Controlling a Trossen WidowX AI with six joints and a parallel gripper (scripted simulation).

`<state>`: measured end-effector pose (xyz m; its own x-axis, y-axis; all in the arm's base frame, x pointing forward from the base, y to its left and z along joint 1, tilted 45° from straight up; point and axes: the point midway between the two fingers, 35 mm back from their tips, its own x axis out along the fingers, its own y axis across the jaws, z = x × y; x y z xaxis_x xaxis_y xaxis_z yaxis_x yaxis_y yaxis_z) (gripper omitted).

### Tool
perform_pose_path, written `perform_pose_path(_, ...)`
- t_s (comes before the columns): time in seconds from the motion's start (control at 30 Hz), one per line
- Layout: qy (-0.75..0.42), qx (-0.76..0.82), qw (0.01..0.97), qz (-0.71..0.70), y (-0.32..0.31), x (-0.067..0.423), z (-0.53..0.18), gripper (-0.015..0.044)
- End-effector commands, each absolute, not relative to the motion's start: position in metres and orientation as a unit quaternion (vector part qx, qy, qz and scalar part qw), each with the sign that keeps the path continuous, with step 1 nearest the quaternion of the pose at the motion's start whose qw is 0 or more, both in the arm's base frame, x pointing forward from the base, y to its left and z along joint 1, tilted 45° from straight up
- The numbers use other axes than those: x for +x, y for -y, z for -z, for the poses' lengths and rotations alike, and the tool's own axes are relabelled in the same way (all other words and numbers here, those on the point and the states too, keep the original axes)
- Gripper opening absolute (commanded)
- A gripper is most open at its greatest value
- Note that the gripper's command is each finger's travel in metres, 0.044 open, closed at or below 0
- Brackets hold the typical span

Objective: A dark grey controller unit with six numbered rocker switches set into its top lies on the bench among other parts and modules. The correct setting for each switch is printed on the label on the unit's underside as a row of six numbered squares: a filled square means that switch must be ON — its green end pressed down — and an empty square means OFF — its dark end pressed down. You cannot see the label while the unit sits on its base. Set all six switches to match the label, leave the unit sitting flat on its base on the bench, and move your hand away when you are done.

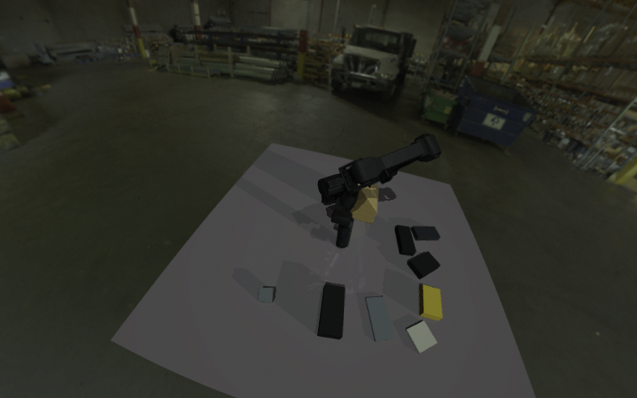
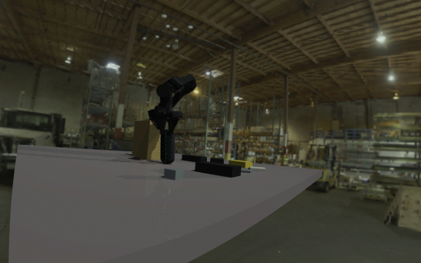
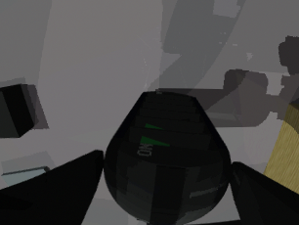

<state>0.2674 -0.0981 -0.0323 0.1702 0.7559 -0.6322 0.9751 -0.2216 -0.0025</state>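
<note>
Grey bench (image 1: 187, 306), scanned left to right in the top view:
- a small pale-blue block (image 1: 266, 294)
- a long black block (image 1: 331, 310)
- the controller unit (image 1: 342, 236) under the arm
- a tan box (image 1: 365, 205) just behind the unit
- a grey-blue slab (image 1: 378, 319)
- three dark modules (image 1: 404, 239)
- a yellow block (image 1: 431, 301)
- a white block (image 1: 421, 336)

Where the unit is: near mid-bench, well apart from the row of parts. It stands upright on one short end, not on its base. In the exterior view the controller unit (image 2: 167, 147) is vertical, and its lower end is at the bench or just off it; the view is too dim to say which.

Hand: the gripper (image 2: 167, 128) comes down on the unit's upper end. In the wrist view the gripper (image 3: 165, 198) has one dark finger on each side of the body, spread wide. I judge it is grasping the unit across its width.

How it looks: a dark, near-black slab with rounded ends. A line of faint green marks runs down the face turned to the exterior camera. The wrist view shows the controller unit (image 3: 165, 164) end-on, with a couple of green patches and the letters "ON" turned on their side.

Progress: early to middle, probably the label-checking step. The underside label shows in none of the views. No switch-setting can be confirmed. Left to do: read the label, lay the unit flat on its base, press the rockers to match, then pull the arm away.
</note>
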Motion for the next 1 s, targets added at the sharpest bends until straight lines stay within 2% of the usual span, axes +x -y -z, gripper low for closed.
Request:
perform_pose_path(0.0, -0.593, 0.728, 0.212, 0.271, 0.098, 0.266, 0.040, 0.0338)
perform_pose_path(0.97, -0.585, 0.718, 0.232, 0.296, 0.109, 0.264, 0.058, 0.0338)
